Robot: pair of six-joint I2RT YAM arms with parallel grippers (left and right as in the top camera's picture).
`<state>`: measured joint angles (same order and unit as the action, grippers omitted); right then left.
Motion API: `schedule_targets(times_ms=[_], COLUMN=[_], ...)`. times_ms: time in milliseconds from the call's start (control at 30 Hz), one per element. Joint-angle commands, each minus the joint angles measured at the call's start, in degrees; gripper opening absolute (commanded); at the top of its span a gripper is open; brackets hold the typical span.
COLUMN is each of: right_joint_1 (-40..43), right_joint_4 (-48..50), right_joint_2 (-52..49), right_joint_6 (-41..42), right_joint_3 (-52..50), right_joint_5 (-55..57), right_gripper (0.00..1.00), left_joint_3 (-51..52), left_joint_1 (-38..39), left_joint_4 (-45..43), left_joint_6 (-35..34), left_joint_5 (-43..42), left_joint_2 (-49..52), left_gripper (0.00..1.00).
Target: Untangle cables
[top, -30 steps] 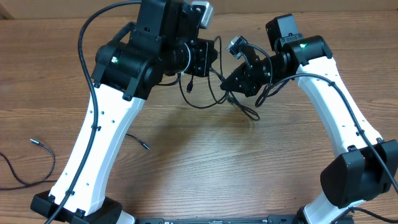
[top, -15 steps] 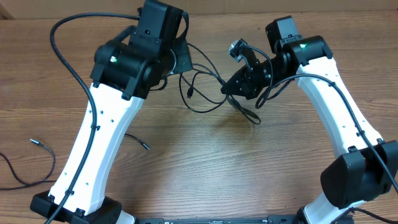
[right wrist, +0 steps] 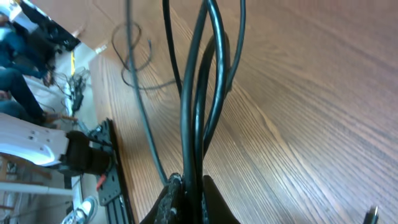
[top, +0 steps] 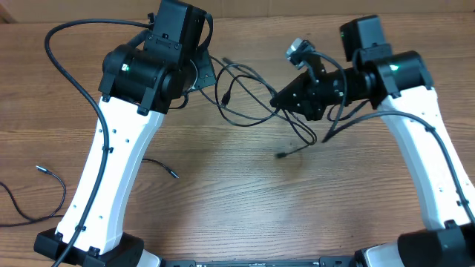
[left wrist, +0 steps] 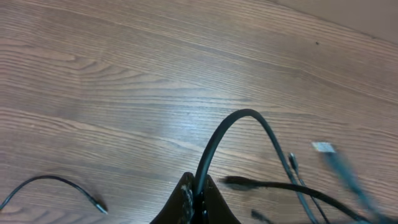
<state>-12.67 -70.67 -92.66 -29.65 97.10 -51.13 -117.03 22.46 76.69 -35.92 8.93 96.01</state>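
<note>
Cables (top: 239, 119): long axis left to right

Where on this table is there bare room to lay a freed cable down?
Bare wood lies at the front centre of the table, between the left arm and right arm, below the dangling plug. It is crowded between the left gripper and right gripper, where the cables hang. A loose cable takes the left edge.
</note>
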Motion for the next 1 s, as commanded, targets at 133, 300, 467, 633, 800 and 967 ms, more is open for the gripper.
schedule_targets(times_ms=[133, 300, 467, 633, 800, 967], right_joint_1=[3.3, 4.8, 7.2, 10.8, 12.4, 12.4], right_joint_4=[0.0, 0.0, 0.1, 0.5, -0.3, -1.5], right_joint_2=[5.8, 8.8, 9.4, 9.3, 9.3, 9.3], right_joint_6=[-0.4, -0.4, 0.6, 8.5, 10.0, 9.9], right_joint_3=[1.2, 1.2, 1.2, 1.2, 1.2, 1.2], right_joint_5=[-7.3, -7.4, -3.8, 5.3, 5.7, 5.7], right_gripper=[0.05, 0.08, 0.14, 0.14, 0.19, 0.41], left_joint_3=[-0.3, -0.3, -0.3, -0.3, -0.3, -0.5], left_joint_1=[-0.4, -1.4, -1.6, -1.6, -1.6, -1.5], left_joint_4=[1.0, 3.5, 5.2, 4.1, 0.8, -4.1], left_joint_6=[0.2, 1.3, 7.2, 15.5, 18.9, 25.8], left_joint_5=[4.0, 5.0, 3.3, -4.7, -12.4, -23.9], left_joint_2=[0.3, 0.3, 0.3, 0.2, 0.2, 0.2], left_gripper=[0.04, 0.04, 0.04, 0.04, 0.04, 0.04])
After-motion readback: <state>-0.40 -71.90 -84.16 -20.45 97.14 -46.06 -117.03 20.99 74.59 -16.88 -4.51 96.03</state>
